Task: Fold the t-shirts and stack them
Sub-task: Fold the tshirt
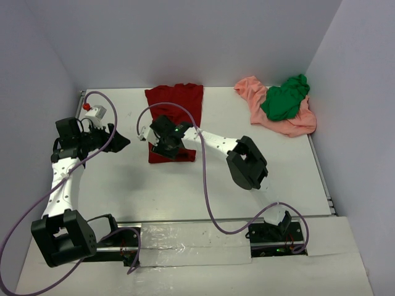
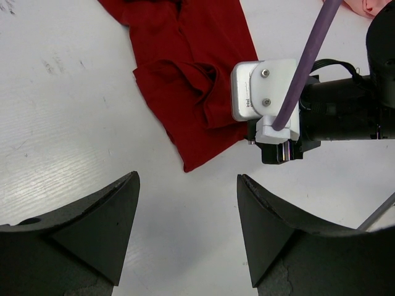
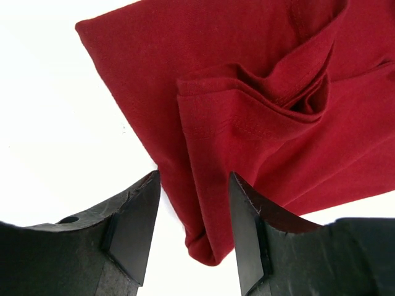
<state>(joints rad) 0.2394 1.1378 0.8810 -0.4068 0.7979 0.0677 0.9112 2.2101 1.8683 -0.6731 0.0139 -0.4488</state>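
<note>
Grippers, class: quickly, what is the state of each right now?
Left gripper: open, holding nothing.
Right gripper: open over a corner of the dark red t-shirt, not gripping it.

The dark red t-shirt (image 1: 176,102) is plain (its stitching the same red). The green t-shirt (image 1: 284,102) is bright, the salmon-pink t-shirt (image 1: 296,126) paler, both without pattern. The table (image 1: 154,191) is white with faint grey scuffs, the cable (image 2: 308,55) purple, the walls (image 1: 185,37) pale lilac.

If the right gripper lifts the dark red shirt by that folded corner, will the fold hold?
Probably floppy: the dark red shirt shows soft creases and bunched layers, so it should drape and unfold. Likely light, thin cloth. The right gripper straddles a layered edge, so a pinch may miss some layers.
</note>
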